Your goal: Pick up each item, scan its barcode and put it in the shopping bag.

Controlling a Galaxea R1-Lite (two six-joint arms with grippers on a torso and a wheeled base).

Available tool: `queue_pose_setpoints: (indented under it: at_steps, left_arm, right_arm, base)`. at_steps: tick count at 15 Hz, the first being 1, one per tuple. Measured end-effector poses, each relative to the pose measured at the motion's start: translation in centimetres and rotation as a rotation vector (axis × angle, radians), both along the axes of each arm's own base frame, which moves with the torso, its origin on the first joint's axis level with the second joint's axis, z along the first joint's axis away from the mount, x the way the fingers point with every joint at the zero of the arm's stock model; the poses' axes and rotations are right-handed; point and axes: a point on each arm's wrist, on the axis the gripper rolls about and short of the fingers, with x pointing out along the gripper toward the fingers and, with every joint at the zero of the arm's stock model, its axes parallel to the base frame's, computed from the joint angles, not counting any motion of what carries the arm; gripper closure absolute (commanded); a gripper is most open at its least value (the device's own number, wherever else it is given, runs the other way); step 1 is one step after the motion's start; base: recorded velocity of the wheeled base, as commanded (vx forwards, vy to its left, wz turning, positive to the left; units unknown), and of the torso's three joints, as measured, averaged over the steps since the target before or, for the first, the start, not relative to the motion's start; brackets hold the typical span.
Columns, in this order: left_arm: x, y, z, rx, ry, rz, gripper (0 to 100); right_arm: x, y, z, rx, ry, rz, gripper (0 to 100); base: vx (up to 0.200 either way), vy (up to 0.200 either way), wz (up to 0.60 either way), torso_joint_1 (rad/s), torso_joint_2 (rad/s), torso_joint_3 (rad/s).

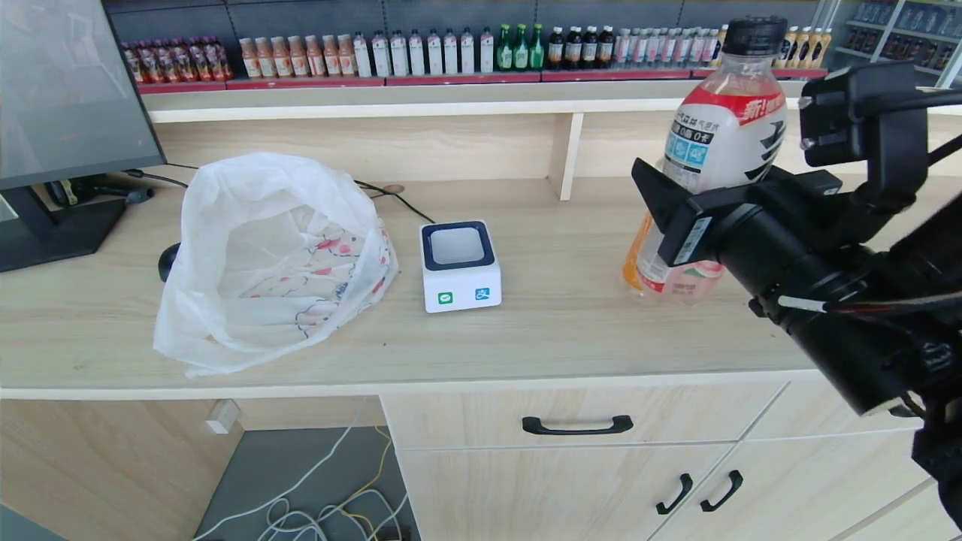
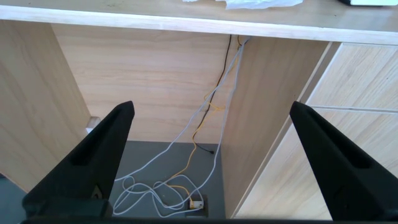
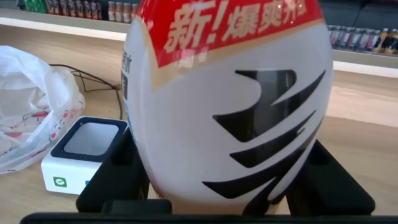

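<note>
Low at left, below the counter (image 1: pixel 541 338) edge: left gripper (image 2: pixel 211 109), jaws spread wide, empty, facing open knee space with cables (image 2: pixel 214 104). On the counter: bag (image 1: pixel 263 263), mouth open, near the front edge. Just beside it: scanner (image 1: pixel 460 264), bare wood around. At right: right gripper (image 1: pixel 725 207) clamped on the bottle (image 1: pixel 721 128), upright, well apart from the scanner.
</note>
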Motion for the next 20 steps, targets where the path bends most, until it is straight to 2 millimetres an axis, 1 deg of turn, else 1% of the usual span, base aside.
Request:
queue_pose_setpoints:
  at_steps: [3, 6, 7, 10, 13, 16, 18, 20]
  left_arm:
    - [0.0, 0.0, 0.0, 0.0, 0.0, 0.0, 0]
    - [0.0, 0.0, 0.0, 0.0, 0.0, 0.0, 0]
    - [0.0, 0.0, 0.0, 0.0, 0.0, 0.0, 0]
    - [0.0, 0.0, 0.0, 0.0, 0.0, 0.001, 0]
    - [0.0, 0.0, 0.0, 0.0, 0.0, 0.0, 0]
    - [0.0, 0.0, 0.0, 0.0, 0.0, 0.0, 0]
    - [0.0, 0.0, 0.0, 0.0, 0.0, 0.0, 0]
    - [0.0, 0.0, 0.0, 0.0, 0.0, 0.0, 0]
  right_arm:
    - [-2.8, -1.9, -0.6, -0.018, 0.012, 0.002, 100]
    - [-4.1, -3.0, -0.9, 0.032, 0.023, 0.033, 100]
    - [-4.3, -3.1, -0.9, 0.047, 0.027, 0.052, 100]
    - [-4.7, -3.0, -1.3, 0.093, 0.037, 0.25, 100]
    - [-5.1, -3.1, -2.3, 0.124, 0.093, 0.452, 100]
    - [-4.6, -3.5, -2.3, 0.143, 0.127, 0.65, 100]
    - [-4.1, -3.4, -2.0, 0.156, 0.139, 0.724, 100]
    - [-3.4, -2.8, -1.5, 0.158, 0.138, 0.786, 100]
  base:
    - [0.0, 0.0, 0.0, 0.0, 0.0, 0.0]
    - [0.0, 0.0, 0.0, 0.0, 0.0, 0.0]
    - [0.0, 0.0, 0.0, 0.0, 0.0, 0.0]
    - [0.0, 0.0, 0.0, 0.0, 0.0, 0.0]
    - [0.0, 0.0, 0.0, 0.0, 0.0, 0.0]
    - [0.0, 0.0, 0.0, 0.0, 0.0, 0.0]
    - [0.0, 0.0, 0.0, 0.0, 0.0, 0.0]
    - [0.0, 0.0, 0.0, 0.0, 0.0, 0.0]
